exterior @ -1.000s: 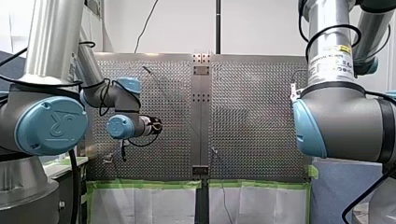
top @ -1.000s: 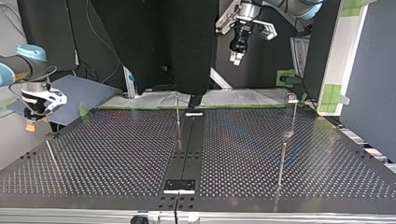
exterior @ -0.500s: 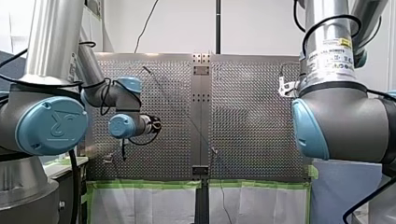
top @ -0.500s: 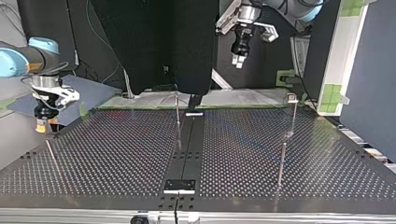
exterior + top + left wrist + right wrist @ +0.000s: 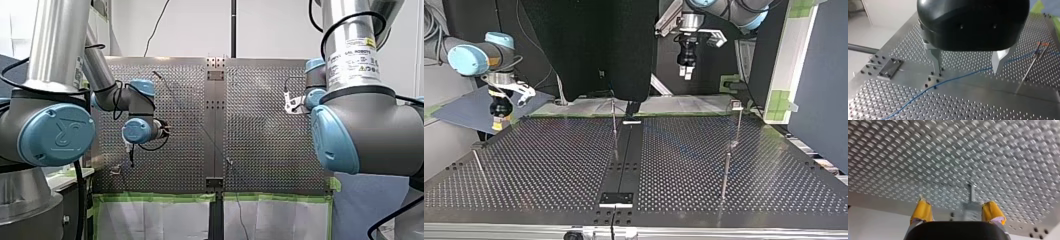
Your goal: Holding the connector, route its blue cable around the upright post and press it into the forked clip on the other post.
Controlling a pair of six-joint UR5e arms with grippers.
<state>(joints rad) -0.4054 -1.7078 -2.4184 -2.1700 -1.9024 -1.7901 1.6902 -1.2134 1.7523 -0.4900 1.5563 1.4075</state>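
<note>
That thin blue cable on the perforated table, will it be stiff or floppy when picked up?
Probably floppy: the blue cable is very thin and lies in a loose curve on the table, so it should sag either side of a grip. Likely light too. Being so thin, it may slip from my left gripper unless pinched squarely.

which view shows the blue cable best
The left wrist view: the blue cable runs plainly across the perforated table under my left gripper. The front view shows only a faint thin line crossing the table. In the top and right wrist views I cannot make it out.
</note>
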